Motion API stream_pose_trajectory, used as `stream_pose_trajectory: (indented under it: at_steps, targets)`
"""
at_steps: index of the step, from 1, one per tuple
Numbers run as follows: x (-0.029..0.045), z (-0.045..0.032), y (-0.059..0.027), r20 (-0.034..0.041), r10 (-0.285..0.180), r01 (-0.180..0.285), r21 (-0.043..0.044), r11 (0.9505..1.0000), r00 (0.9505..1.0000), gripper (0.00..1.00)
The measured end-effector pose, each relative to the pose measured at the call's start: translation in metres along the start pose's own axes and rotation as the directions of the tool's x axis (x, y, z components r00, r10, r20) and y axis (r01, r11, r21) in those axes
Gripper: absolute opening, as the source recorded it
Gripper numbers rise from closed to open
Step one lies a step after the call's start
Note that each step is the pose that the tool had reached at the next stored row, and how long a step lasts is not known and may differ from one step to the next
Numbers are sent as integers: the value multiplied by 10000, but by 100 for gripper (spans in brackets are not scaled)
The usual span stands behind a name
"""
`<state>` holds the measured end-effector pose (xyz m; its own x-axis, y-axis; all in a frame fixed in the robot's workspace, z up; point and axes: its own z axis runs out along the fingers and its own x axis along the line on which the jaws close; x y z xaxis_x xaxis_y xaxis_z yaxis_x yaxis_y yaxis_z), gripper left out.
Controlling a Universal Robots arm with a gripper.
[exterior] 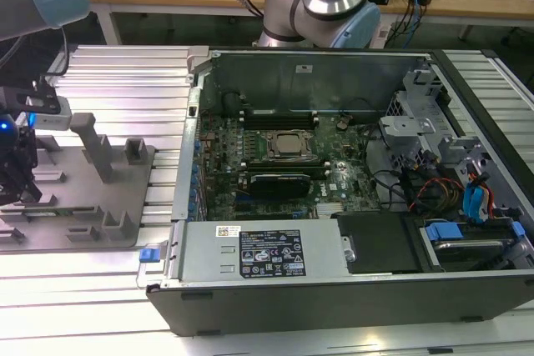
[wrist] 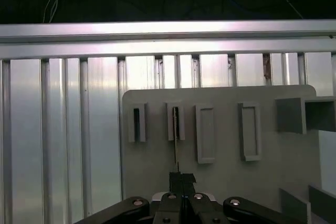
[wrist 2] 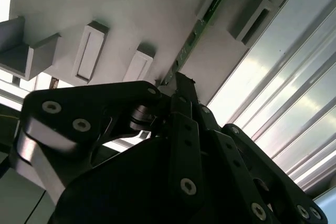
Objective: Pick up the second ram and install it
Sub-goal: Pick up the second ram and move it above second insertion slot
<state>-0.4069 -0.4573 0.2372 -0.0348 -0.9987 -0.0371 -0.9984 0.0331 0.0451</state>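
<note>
The second ram is a thin green board standing on edge in a slot of the grey holder plate. In the second wrist view the second ram runs as a narrow green strip from a slot post down to my fingertips. My gripper is at the near end of the board, its two fingers pressed together with nothing between them. In the exterior view my gripper hangs low over the holder plate at that view's left, well away from the open computer.
An open computer case lies at the exterior view's right, with the CPU socket, memory slots and a black card. Upright posts rise from the holder plate. Ribbed aluminium table surrounds it.
</note>
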Motion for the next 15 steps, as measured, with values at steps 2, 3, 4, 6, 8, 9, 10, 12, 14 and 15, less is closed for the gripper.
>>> stream_pose_trajectory:
  at_steps: [2,3,4,6,8,9,10,12,14,15]
  targets:
    - [1,7,0,-1,-1,1,-1,10000,10000,8]
    - [2,8,0,-1,-1,1,-1,10000,10000,8]
    - [12,10,-2,1,-3,3,1,10000,10000,8]
    - [18,11,-2,0,-1,1,0,10000,10000,8]
    - [19,10,-1,-1,0,0,-1,10000,10000,8]
    - [19,10,-1,0,0,0,0,10000,10000,8]
    - [19,10,-1,0,0,0,0,10000,10000,8]
    - [19,10,-1,0,0,0,0,10000,10000,14]
    - [19,13,-1,0,-3,3,1,10000,10000,22]
    - [20,20,-1,-10,-122,122,-4,9999,9999,22]
